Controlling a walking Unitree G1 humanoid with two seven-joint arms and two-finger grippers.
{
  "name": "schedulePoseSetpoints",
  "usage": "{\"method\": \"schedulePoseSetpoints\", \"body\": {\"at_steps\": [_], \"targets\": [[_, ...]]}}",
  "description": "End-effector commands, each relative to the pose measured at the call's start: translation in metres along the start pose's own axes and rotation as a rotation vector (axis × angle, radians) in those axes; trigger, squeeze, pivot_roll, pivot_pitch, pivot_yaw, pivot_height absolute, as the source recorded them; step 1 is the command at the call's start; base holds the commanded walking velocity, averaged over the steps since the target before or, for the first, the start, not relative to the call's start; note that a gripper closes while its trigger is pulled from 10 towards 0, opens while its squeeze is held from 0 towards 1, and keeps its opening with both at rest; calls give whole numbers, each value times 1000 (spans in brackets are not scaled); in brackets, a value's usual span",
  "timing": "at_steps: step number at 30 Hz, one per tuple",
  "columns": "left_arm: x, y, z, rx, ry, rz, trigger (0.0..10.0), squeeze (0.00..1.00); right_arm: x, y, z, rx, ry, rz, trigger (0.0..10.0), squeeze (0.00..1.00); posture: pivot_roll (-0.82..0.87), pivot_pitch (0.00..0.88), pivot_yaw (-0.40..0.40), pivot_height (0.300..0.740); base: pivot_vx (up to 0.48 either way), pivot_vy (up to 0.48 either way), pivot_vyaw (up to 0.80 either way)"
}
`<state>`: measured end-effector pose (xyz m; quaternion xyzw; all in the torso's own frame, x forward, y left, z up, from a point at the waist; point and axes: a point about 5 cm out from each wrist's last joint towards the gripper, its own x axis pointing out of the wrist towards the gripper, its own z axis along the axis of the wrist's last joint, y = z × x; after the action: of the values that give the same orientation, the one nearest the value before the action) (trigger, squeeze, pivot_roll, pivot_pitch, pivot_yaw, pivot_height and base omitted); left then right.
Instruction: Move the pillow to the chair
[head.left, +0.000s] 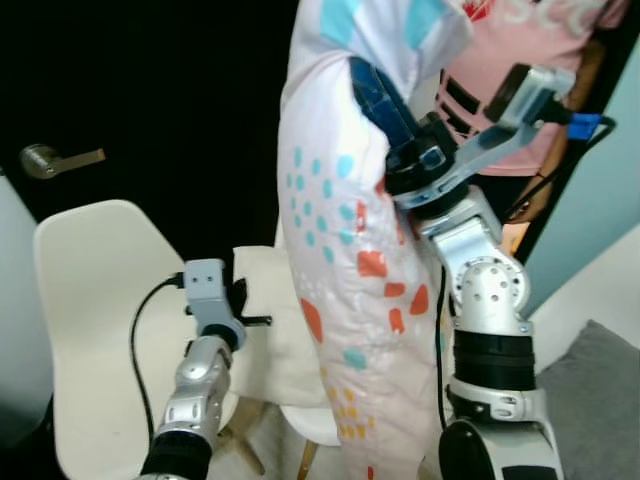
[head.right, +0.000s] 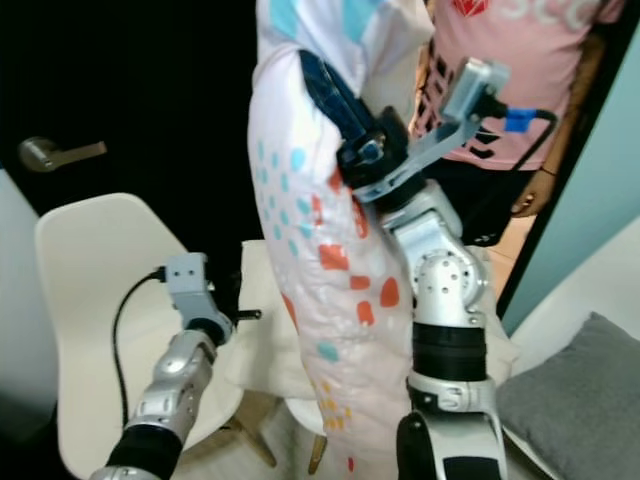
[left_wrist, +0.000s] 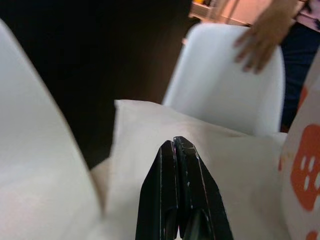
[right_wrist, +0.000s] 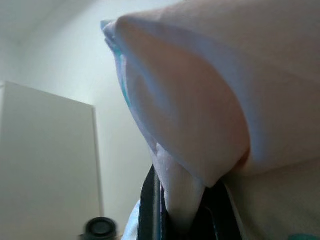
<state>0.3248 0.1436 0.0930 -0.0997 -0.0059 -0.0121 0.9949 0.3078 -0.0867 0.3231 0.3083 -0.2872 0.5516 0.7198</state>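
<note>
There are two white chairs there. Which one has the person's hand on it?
The far chair, behind the cream cushion: a person's hand rests on its backrest top. The near chair, by the left gripper, is untouched.

Two white moulded chairs carry what there is to carry here. The nearer chair (head.left: 95, 330) stands on the robot's left, in front of the dark door, its curved shell bare. The second chair (left_wrist: 225, 80) stands just beyond it, and a cream cushion (head.left: 275, 330) lies directly on its seat, its near corner reaching towards the first chair. A person's hand (left_wrist: 262, 42) rests on the top edge of that second chair's back. Wooden legs (head.left: 250, 445) show below the seats, down on a pale floor (head.right: 235, 462).
</note>
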Motion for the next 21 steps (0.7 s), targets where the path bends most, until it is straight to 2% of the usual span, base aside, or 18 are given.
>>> {"method": "schedulePoseSetpoints", "body": {"at_steps": [1, 14, 21], "targets": [[0, 0, 3, 5, -13, 3, 10000, 0, 6, 10, 4, -17, -17, 63, 10000, 0, 103, 0, 13, 740, 0, 0, 800], [2, 2, 10, 28, -38, 18, 10000, 0, 4, 11, 3, -17, -34, 76, 10000, 0, 112, 0, 20, 740, 0, 0, 800], [1, -5, 7, 12, -47, 28, 10000, 0, 3, 5, -7, 8, 10, 68, 10000, 0, 114, 0, -31, 740, 0, 0, 800]]}}
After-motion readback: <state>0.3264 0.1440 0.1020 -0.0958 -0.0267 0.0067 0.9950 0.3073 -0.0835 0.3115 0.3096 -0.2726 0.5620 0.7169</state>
